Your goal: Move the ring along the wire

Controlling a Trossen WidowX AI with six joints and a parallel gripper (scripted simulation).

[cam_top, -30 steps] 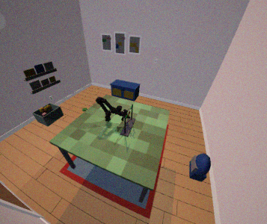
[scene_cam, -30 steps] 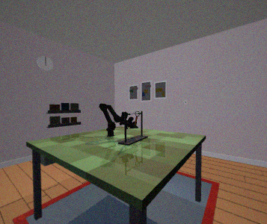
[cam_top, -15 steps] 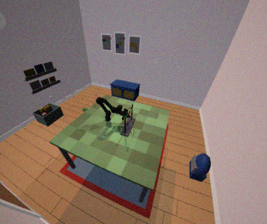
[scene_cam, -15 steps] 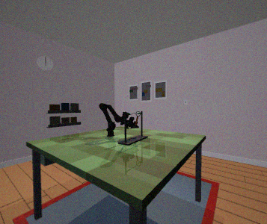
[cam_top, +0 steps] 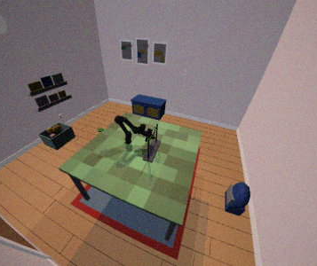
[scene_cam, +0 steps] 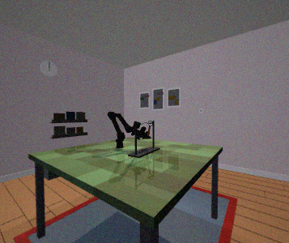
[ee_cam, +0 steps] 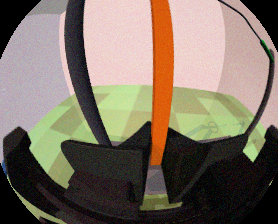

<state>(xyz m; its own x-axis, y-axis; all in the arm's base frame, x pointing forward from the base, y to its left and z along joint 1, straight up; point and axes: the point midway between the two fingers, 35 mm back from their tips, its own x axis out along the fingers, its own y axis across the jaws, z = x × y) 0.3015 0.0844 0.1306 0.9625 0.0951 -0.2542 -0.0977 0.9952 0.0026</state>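
The orange handle (ee_cam: 163, 65) (scene_cam: 149, 130) stands upright between the fingers of my gripper (ee_cam: 152, 124) (scene_cam: 147, 134), which is shut on it. The pale ring (scene_cam: 150, 122) is at the handle's top, close beside the far post (scene_cam: 153, 138) (ee_cam: 76, 50); it is above the wrist view. Whether the ring touches the wire is too small to tell. The near post (scene_cam: 135, 145) (ee_cam: 265, 100) stands apart from the gripper. Its green wire part (ee_cam: 266, 50) shows at its top, with the thin grey wire (ee_cam: 242, 16) rising from there.
Both posts rise from a dark base (scene_cam: 144, 152) (cam_top: 148, 157) on the green chequered table (cam_top: 136, 193) (scene_cam: 91, 163). The arm (cam_top: 123, 126) (scene_cam: 120, 131) reaches in from one side of the wire stand. A blue cabinet (cam_top: 148, 100) stands on the floor beyond the table.
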